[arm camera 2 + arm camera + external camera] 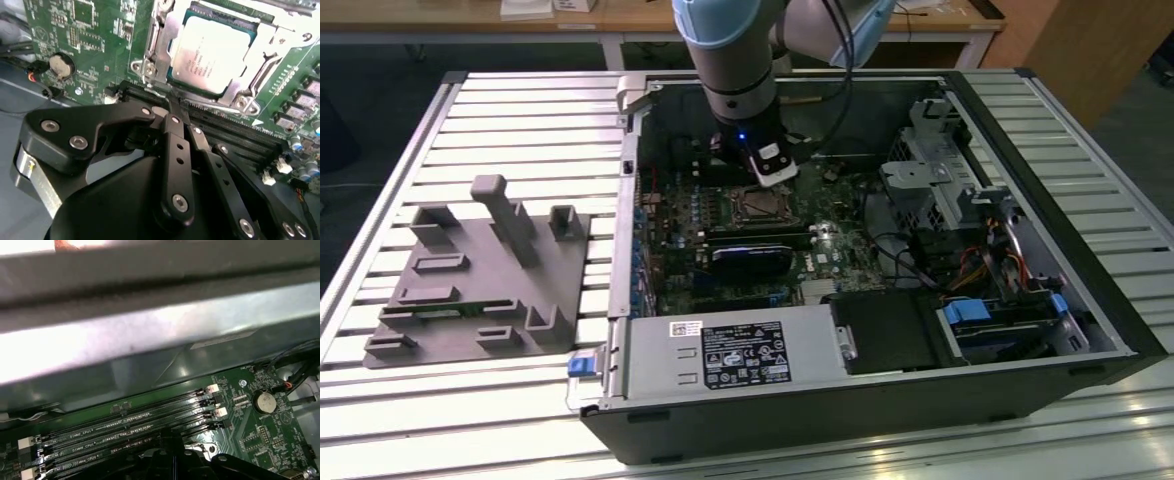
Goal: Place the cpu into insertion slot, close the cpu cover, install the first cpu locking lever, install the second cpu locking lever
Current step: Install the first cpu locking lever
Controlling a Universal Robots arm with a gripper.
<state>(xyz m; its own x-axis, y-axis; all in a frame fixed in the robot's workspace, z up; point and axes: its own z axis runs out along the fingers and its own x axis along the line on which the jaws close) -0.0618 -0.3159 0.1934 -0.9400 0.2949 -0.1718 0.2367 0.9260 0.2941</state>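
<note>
Cpu (212,52) seated, cpu cover (167,35) down: lever stage.
Gripper (172,106) pressed together at cover's edge; push down slowly, no sideways slip.

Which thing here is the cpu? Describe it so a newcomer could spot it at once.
In the open computer case, find the green board and its square insertion slot near the middle. The cpu lies there: a flat square with a dull grey metal top, framed by the silver cpu cover, unlike the long black memory slots beside it.
</note>
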